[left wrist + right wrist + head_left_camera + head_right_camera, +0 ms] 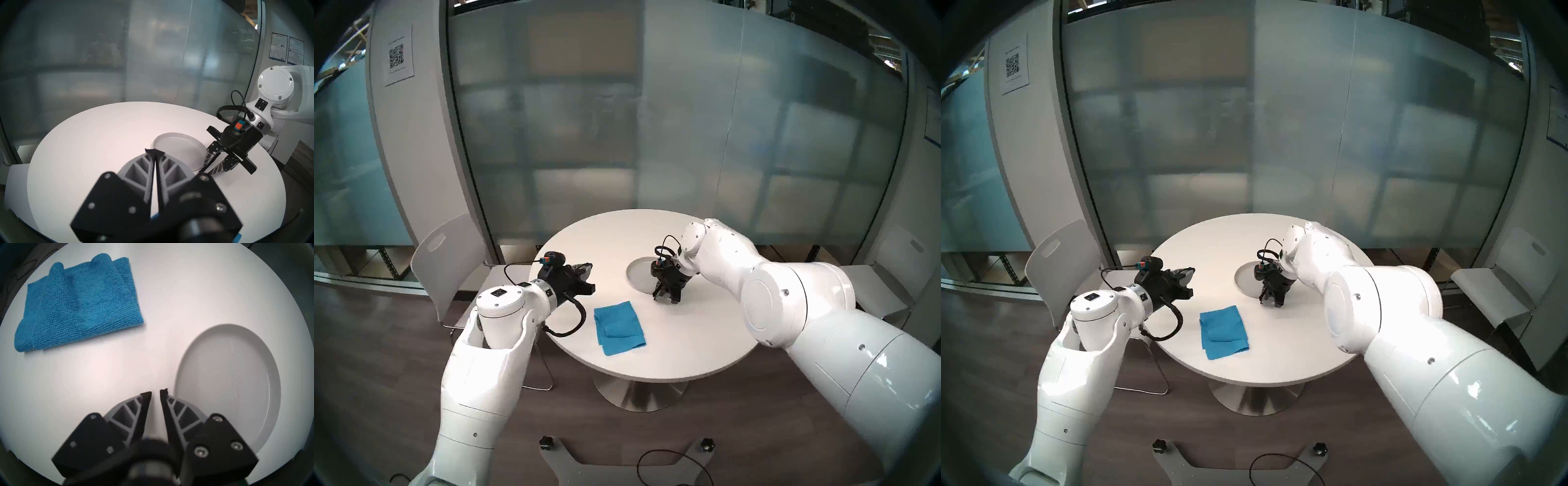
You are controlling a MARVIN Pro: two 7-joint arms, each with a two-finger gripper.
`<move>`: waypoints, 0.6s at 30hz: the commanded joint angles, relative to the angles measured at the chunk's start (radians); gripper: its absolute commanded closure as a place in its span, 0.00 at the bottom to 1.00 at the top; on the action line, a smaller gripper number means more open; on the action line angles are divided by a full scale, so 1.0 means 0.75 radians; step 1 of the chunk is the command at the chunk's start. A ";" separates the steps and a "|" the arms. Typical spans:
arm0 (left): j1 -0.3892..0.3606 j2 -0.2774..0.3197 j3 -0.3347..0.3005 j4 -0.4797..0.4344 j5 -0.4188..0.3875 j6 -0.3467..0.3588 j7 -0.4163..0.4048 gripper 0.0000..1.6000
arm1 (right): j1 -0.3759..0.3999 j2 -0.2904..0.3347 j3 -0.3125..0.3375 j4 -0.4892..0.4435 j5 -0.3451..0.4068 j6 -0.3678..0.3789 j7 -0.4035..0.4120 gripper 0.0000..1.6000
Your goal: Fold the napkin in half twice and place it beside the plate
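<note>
The blue napkin [619, 327] lies loosely folded near the table's [605, 244] near edge, well apart from the light-grey plate [227, 382]. The left gripper [155, 152] is closed on nothing; the right gripper [155, 393], beside the plate's rim, is slightly parted and empty. If only the top layer is pinched, the bulging folds could be undone, or the plate nudged.

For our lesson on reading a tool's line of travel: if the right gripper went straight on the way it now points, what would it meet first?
Probably the bare white table, just beside the plate. The right gripper points steeply down with nothing beneath its tips, though depth is unclear.
</note>
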State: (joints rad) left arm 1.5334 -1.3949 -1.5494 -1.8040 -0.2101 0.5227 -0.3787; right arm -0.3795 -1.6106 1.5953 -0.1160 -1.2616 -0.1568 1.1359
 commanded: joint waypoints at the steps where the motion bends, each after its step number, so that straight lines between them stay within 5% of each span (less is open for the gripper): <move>1: -0.020 -0.001 0.004 -0.030 0.003 -0.005 0.000 0.73 | 0.083 -0.001 0.013 -0.034 0.011 0.004 0.026 0.51; 6: -0.022 -0.001 0.004 -0.028 0.003 -0.004 -0.001 0.73 | 0.086 -0.005 0.020 -0.041 0.008 0.011 0.023 0.01; 18: -0.021 0.001 -0.004 -0.025 0.003 -0.003 0.002 0.73 | 0.059 -0.019 0.025 -0.040 -0.005 0.024 -0.016 0.01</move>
State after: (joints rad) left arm 1.5290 -1.3971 -1.5488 -1.8038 -0.2099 0.5230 -0.3783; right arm -0.3512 -1.6151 1.6198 -0.1312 -1.2606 -0.1360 1.1450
